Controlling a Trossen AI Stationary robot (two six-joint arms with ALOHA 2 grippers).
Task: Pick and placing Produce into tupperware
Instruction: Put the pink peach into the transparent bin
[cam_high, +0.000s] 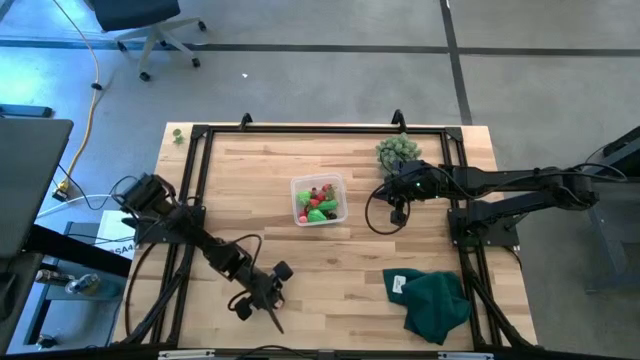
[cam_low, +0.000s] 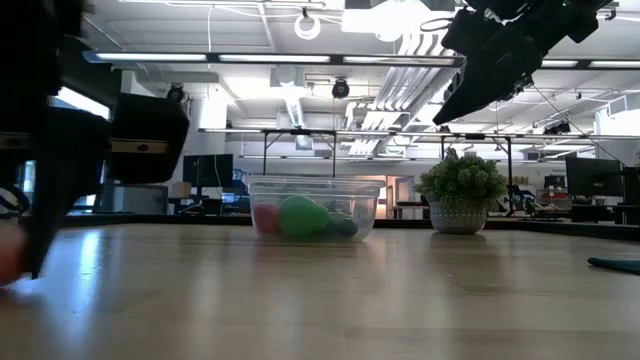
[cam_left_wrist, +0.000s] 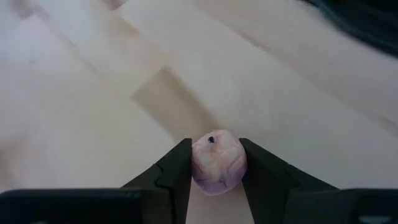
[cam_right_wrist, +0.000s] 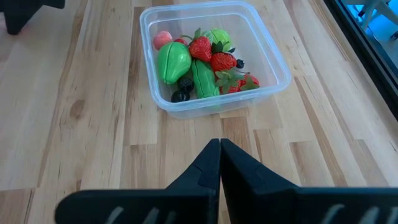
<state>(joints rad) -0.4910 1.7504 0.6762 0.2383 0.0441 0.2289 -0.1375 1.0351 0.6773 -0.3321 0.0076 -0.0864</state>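
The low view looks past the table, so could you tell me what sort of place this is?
Probably a robotics lab or workshop in an open industrial hall: exposed ceiling ducts and strip lights overhead, a concrete floor, and a rolling office chair beside the table.

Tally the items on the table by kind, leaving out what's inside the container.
Clear tupperware: 1
Dark green cloth: 1
Bushy plant: 1
Loose produce: 2, pink piece between the left gripper fingers, green piece at table corner
Total: 5

Robotics lab/open workshop: concrete floor (cam_high: 300, 70), exposed ceiling ducts (cam_low: 400, 70), strip lights (cam_low: 250, 58), office chair (cam_high: 150, 25), monitors (cam_low: 215, 170) in bkgd.
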